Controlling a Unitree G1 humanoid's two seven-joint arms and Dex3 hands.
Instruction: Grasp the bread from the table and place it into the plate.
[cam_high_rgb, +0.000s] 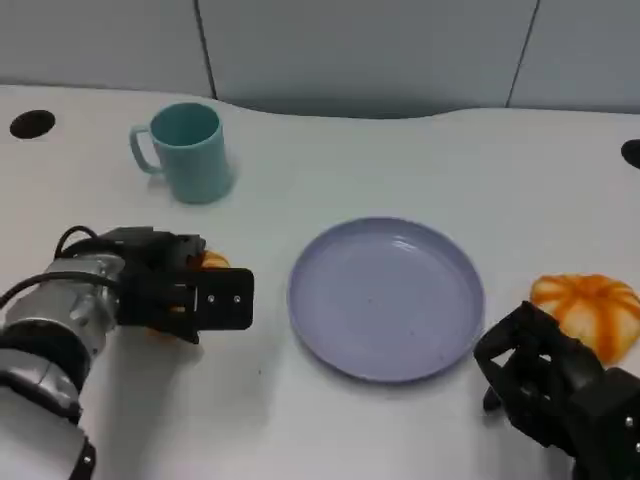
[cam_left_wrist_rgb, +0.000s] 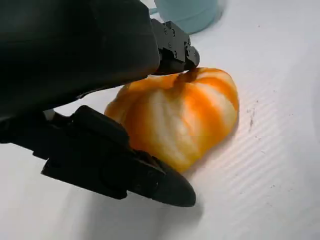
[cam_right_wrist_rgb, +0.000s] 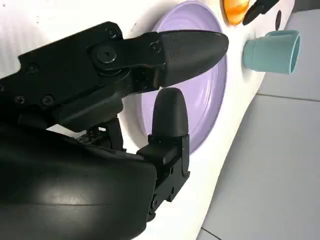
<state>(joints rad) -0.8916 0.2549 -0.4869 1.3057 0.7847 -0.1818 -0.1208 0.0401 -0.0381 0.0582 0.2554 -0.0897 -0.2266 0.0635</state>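
Note:
An orange-and-white striped bread (cam_left_wrist_rgb: 185, 112) lies on the white table, left of the lavender plate (cam_high_rgb: 385, 295). My left hand (cam_high_rgb: 190, 290) covers it in the head view, where just an orange edge of the bread (cam_high_rgb: 213, 261) shows. In the left wrist view the spread fingers stand on either side of it, not yet closed on it. A second striped bread (cam_high_rgb: 590, 308) lies right of the plate. My right hand (cam_high_rgb: 555, 385) rests near it, fingers nearly closed and holding nothing.
A teal mug (cam_high_rgb: 187, 152) stands at the back left, beyond my left hand. Dark round holes (cam_high_rgb: 31, 123) mark the table's far corners. The right wrist view shows the plate (cam_right_wrist_rgb: 212, 100) and the mug (cam_right_wrist_rgb: 272, 50) beyond my right hand (cam_right_wrist_rgb: 125, 100).

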